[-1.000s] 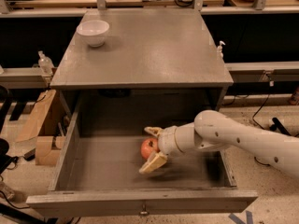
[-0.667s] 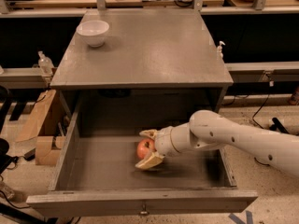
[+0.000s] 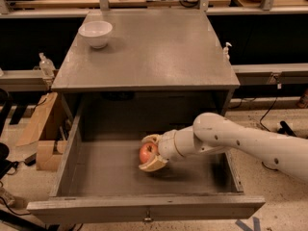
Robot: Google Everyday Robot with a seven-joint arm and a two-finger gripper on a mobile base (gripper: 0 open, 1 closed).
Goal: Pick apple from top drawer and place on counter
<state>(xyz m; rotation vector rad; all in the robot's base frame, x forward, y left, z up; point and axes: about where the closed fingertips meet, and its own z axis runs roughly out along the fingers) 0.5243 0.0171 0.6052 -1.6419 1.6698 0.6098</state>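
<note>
You see the top drawer (image 3: 110,174) of the grey cabinet pulled out fully toward the camera, with its front panel and the small metal pull (image 3: 147,219) at the lower edge of the view. The apple (image 3: 149,152) is inside this drawer, about in the middle of its floor, a little nearer to the back wall than to the front panel.

The white arm (image 3: 250,141) comes in from the right side and reaches over the right wall of the drawer down into it. The gripper (image 3: 144,153) is at the end of the arm and points to the left. Its two pale fingers (image 3: 154,164) are closed only as far as the width of the apple: one finger lies at the back side of the fruit and the other lies at its front side, and both seem to touch its skin. So the apple sits between the fingers, in their grasp, with its red side turned to the camera. A dark shadow lies on the drawer floor under the gripper, but you cannot tell whether the apple rests on the floor or is raised from it.

The counter (image 3: 154,52) above the drawer carries a white bowl (image 3: 96,32) near its back left corner, well apart from the gripper. A cardboard box (image 3: 41,129) stands on the ground to the left of the cabinet
</note>
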